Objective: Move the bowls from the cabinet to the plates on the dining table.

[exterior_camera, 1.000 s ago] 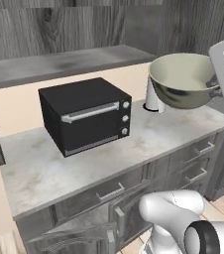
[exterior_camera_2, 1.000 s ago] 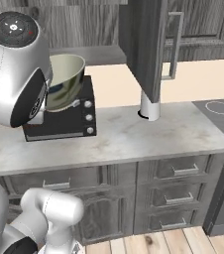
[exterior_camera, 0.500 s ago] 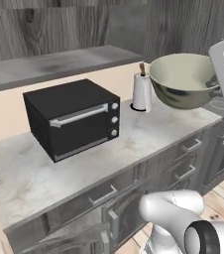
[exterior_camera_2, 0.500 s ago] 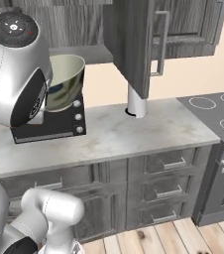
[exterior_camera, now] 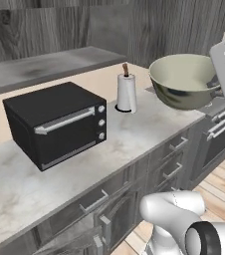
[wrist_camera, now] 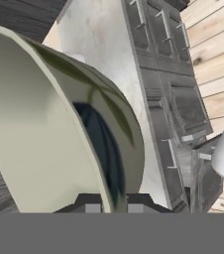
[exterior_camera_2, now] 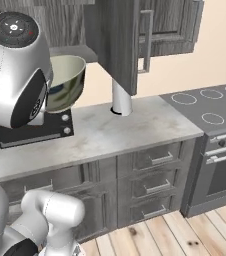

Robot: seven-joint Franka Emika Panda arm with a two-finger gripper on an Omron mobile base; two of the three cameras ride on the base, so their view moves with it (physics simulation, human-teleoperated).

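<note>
A cream-rimmed bowl (exterior_camera: 184,79) with a dark mottled greenish outside hangs in the air above the counter's right end. My gripper (exterior_camera: 217,92) is shut on its rim from the right. In the hand view the bowl (wrist_camera: 59,124) stands on edge, and its rim is pinched between the two tips of the gripper (wrist_camera: 109,201). In the right base view the bowl (exterior_camera_2: 67,80) shows behind my white arm. The dark grey cabinet (exterior_camera_2: 170,25) hangs above, with one door (exterior_camera_2: 117,42) swung open. The plates and the dining table are out of view.
A black oven (exterior_camera: 55,124) sits on the marble counter (exterior_camera: 134,132), with a paper towel roll (exterior_camera: 126,92) to its right. Drawer fronts line the counter below. A stove (exterior_camera_2: 210,105) with an oven stands at the right, over a wooden floor (exterior_camera_2: 175,230).
The whole scene has slid to the left in both base views, so the camera has moved. The towel roll and the stove have come further into view. The bowl stays in my gripper.
</note>
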